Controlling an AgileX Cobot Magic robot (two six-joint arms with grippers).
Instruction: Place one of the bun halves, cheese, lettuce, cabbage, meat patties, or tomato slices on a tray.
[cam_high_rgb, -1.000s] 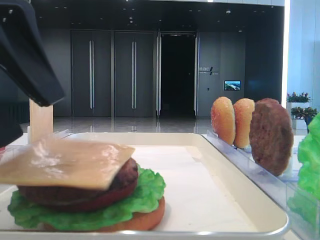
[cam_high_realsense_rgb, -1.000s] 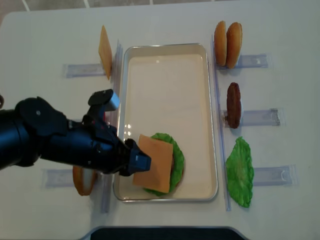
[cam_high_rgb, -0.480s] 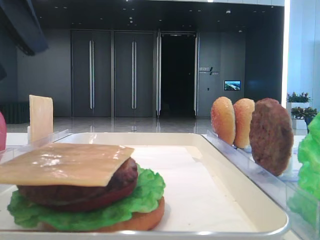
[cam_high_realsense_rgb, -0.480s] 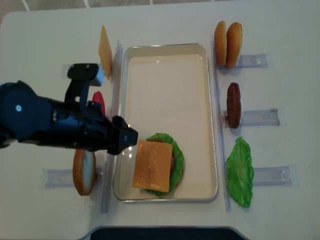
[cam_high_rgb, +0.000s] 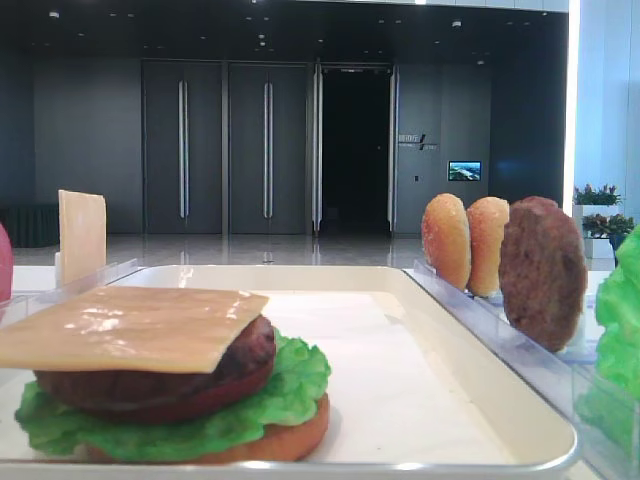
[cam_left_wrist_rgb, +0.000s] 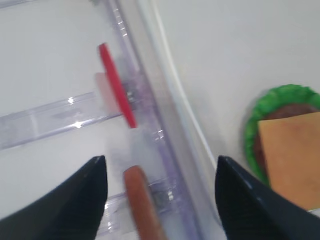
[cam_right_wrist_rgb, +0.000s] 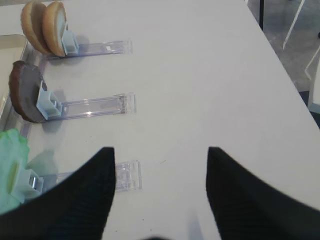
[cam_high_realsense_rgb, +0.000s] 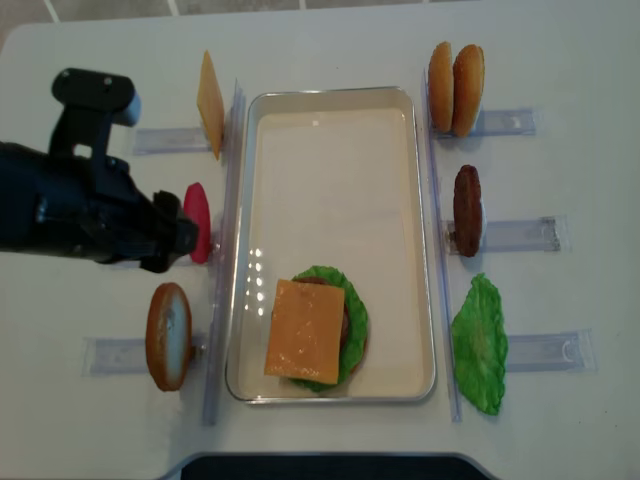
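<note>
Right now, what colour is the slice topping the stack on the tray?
Pale yellow-tan; the cheese shows best in the exterior view.

The left arm (cam_high_realsense_rgb: 70, 205) is reaching in from the left edge of the overhead view, lying low and nearly level, its dark bulk ending short of the tray. A black block is sitting on top of its wrist. The left gripper (cam_left_wrist_rgb: 160, 195) is pointing down and its two dark fingers (cam_left_wrist_rgb: 75, 200) are standing wide apart, with nothing between them. The right gripper (cam_right_wrist_rgb: 160, 195) is showing only in its own wrist view, where its two black fingers (cam_right_wrist_rgb: 250, 195) are likewise spread wide and are gripping nothing. The right arm itself is not appearing in either high view.
</note>
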